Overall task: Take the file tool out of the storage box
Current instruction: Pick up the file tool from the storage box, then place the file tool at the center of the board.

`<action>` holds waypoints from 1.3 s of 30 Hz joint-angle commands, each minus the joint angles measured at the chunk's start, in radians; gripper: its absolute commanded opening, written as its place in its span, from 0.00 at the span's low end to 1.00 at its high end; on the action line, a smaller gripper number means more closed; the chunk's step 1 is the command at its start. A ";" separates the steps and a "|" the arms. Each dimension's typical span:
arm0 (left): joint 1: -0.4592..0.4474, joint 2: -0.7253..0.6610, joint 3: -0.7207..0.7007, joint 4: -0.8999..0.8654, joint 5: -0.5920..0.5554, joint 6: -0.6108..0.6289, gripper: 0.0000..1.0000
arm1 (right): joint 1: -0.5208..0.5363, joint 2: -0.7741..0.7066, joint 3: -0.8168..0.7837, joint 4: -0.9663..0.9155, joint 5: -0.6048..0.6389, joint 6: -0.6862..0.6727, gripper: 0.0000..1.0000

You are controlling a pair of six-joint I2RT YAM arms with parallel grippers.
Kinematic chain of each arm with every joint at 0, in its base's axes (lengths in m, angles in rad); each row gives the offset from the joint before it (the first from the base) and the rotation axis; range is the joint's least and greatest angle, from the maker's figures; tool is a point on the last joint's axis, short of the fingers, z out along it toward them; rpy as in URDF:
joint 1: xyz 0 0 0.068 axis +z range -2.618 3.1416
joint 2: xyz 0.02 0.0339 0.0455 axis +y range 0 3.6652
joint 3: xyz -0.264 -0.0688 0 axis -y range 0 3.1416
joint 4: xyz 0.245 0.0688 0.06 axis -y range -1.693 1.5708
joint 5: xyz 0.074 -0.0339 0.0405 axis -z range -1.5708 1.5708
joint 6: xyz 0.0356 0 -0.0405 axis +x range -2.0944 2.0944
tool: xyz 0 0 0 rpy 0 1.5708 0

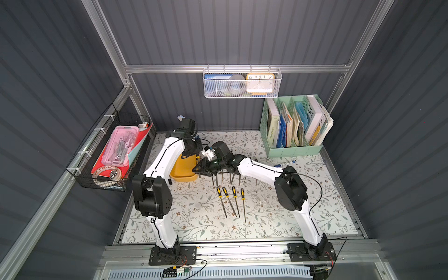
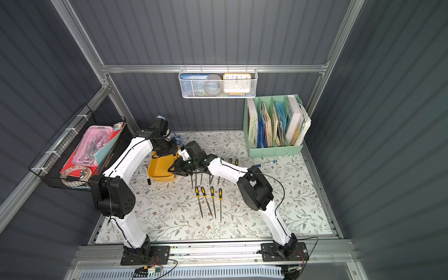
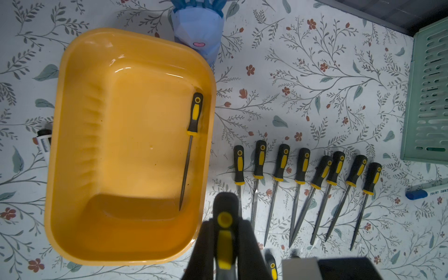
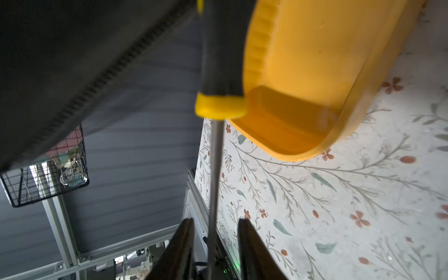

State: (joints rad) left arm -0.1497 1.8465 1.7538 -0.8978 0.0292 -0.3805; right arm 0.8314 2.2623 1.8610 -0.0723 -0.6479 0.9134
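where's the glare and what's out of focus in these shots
Left wrist view: glare streaks on the tub wall; the left claw and the held file are blurred. Right wrist view: the file handle and tub are soft, the mat sharper. In both top views the clock is washed out.

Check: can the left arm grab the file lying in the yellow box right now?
Probably not yet: the left gripper is shut on another file. The boxed file lies uncovered in the storage box, close to one wall.
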 commanded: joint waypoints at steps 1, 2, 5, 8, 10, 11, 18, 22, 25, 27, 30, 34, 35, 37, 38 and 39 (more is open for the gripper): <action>0.006 -0.025 0.023 -0.030 0.008 0.008 0.00 | 0.003 0.003 0.034 0.023 0.002 0.020 0.19; 0.006 -0.028 0.023 -0.032 0.004 0.008 0.00 | 0.003 0.004 0.033 0.025 0.003 0.021 0.16; 0.006 -0.034 0.020 -0.030 -0.002 0.006 0.00 | 0.003 0.001 0.034 0.028 0.004 0.024 0.01; 0.006 -0.033 0.015 -0.030 -0.003 0.005 0.02 | 0.003 -0.011 0.024 0.019 -0.001 0.023 0.00; 0.006 -0.033 0.014 -0.026 -0.018 0.006 0.21 | 0.002 -0.036 -0.004 0.016 0.001 0.017 0.00; 0.006 -0.032 0.015 -0.025 -0.023 0.008 0.27 | 0.002 -0.052 -0.023 0.013 0.001 0.013 0.00; 0.010 -0.042 0.031 -0.029 -0.084 -0.012 0.66 | -0.015 -0.296 -0.314 -0.012 -0.038 -0.064 0.00; 0.017 -0.036 0.025 -0.018 -0.085 -0.015 0.72 | -0.018 -0.480 -0.456 -0.175 -0.028 -0.168 0.00; 0.026 -0.024 0.019 -0.008 -0.089 -0.013 0.74 | -0.022 -0.630 -0.579 -0.242 0.005 -0.188 0.00; 0.033 -0.015 0.013 0.001 -0.091 -0.011 0.74 | -0.028 -0.732 -0.675 -0.250 0.034 -0.171 0.00; 0.044 -0.006 0.005 0.018 -0.090 -0.008 0.75 | -0.037 -0.875 -0.823 -0.266 0.087 -0.146 0.00; 0.057 0.006 0.007 0.032 -0.090 -0.005 0.77 | -0.055 -1.037 -0.992 -0.278 0.134 -0.103 0.00; 0.060 0.010 0.007 0.033 -0.091 -0.005 0.78 | -0.057 -1.071 -1.025 -0.279 0.139 -0.094 0.00; 0.065 0.015 0.007 0.039 -0.086 -0.003 0.79 | -0.061 -1.125 -1.095 -0.288 0.154 -0.080 0.00; 0.067 0.017 0.006 0.040 -0.083 -0.003 0.79 | -0.061 -1.145 -1.126 -0.284 0.161 -0.072 0.00; 0.068 0.021 0.006 0.043 -0.080 -0.002 0.79 | -0.063 -1.164 -1.161 -0.275 0.164 -0.064 0.00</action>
State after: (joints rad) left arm -0.0902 1.8511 1.7550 -0.8627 -0.0532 -0.3912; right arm 0.7727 1.1351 0.7544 -0.3351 -0.5251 0.8219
